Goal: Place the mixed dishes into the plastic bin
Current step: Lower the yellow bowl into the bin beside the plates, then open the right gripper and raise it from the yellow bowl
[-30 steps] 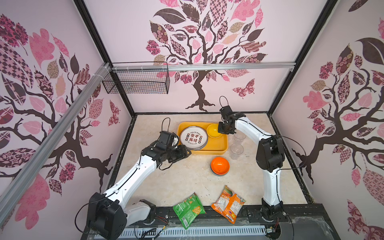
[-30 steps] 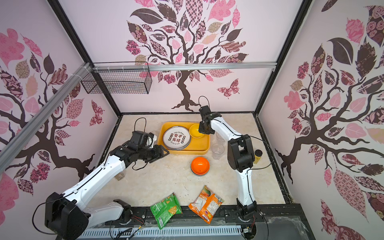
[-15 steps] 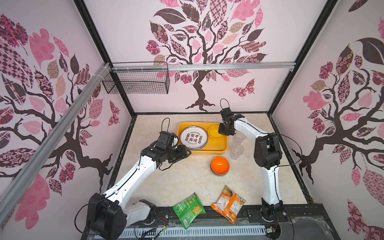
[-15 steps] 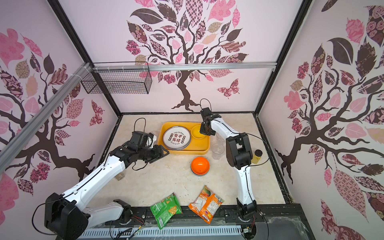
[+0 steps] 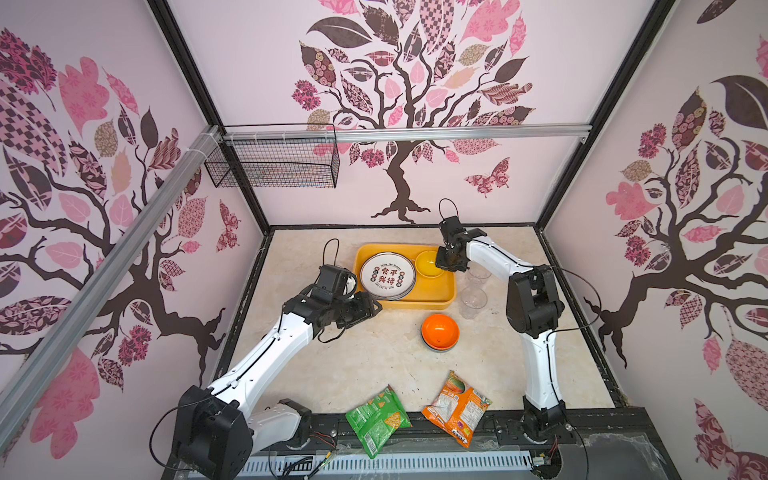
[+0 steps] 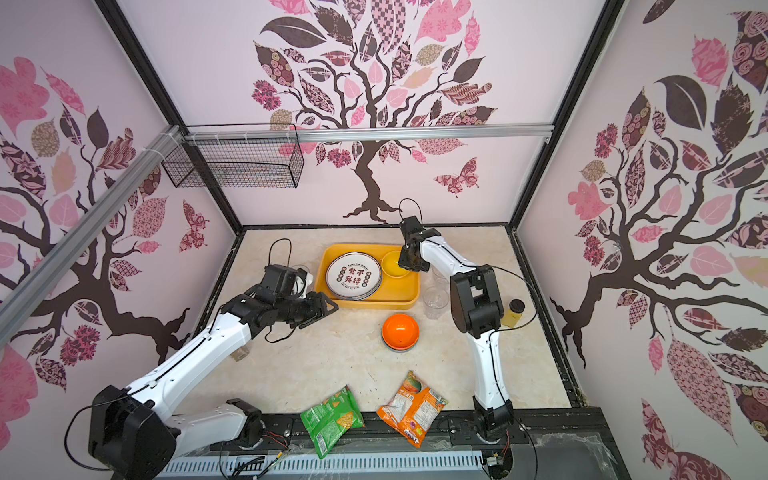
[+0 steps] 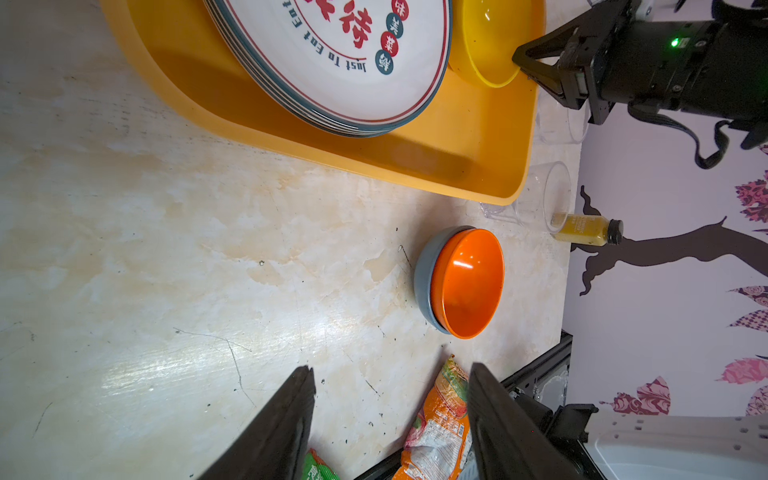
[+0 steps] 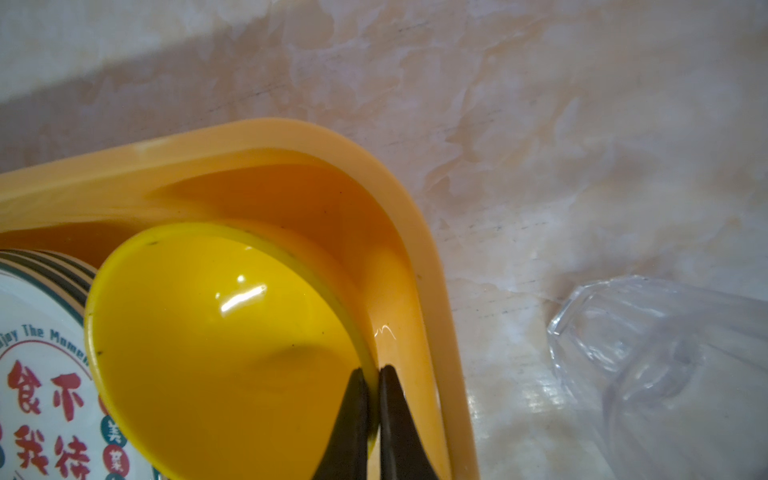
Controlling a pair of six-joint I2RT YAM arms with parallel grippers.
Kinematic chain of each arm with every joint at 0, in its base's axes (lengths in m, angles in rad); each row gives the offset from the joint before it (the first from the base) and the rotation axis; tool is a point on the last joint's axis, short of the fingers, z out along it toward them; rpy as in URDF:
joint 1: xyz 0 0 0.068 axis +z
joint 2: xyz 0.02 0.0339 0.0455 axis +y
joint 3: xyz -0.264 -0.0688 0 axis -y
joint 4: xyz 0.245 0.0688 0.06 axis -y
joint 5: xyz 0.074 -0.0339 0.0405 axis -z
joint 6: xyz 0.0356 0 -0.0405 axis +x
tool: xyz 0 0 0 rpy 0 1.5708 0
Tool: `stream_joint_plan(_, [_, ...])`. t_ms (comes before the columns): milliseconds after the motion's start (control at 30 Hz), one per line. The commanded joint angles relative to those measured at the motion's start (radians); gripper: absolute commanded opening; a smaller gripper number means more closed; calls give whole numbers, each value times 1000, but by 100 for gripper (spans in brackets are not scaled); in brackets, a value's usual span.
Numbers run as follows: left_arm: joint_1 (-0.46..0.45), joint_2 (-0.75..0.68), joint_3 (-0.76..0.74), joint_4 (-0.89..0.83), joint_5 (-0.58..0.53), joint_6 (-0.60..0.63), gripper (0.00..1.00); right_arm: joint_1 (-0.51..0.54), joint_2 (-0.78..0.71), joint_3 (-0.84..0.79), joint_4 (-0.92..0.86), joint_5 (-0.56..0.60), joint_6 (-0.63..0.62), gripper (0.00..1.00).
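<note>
Right tool [image 8: 372,370] clamps the rim of the glossy yellow bowl [image 8: 216,345]; left tool [image 7: 391,368] spread.

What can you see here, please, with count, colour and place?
plastic bin: 1, yellow-orange, far centre
plates: one stack, white, dark-rimmed, in bin
yellow bowl: 1, yellow, in bin
orange bowl: 1, orange, inside grey-blue bowl before bin
clear cups: at least 2, right of bin
bottle: 1, yellow, black-capped, by right arm
green bag: 1, green, near edge
orange bag: 1, orange, near edge
wire basket: 1, black, back rail
left claw: 1, black, open, empty
right claw: 1, black, shut on yellow bowl
</note>
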Motion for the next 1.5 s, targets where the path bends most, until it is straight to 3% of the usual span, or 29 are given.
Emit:
stream_joint_plan(0, [3,-21,-33,16,10,-7,62,-4,48,44,-5,2,11,2])
stream_joint_plan(500, [3,-34,-50,23,11,-17,61,-3,20,61,-29,7,11,25])
stream_joint_plan(800, [3,-49,-62,25,11,-21,62,-1,-87,17,-29,-3,0,27])
stream_joint_plan(1467, [3,-79,-99,4,64,41,62,61,-515,-362,44,-67,-55,33])
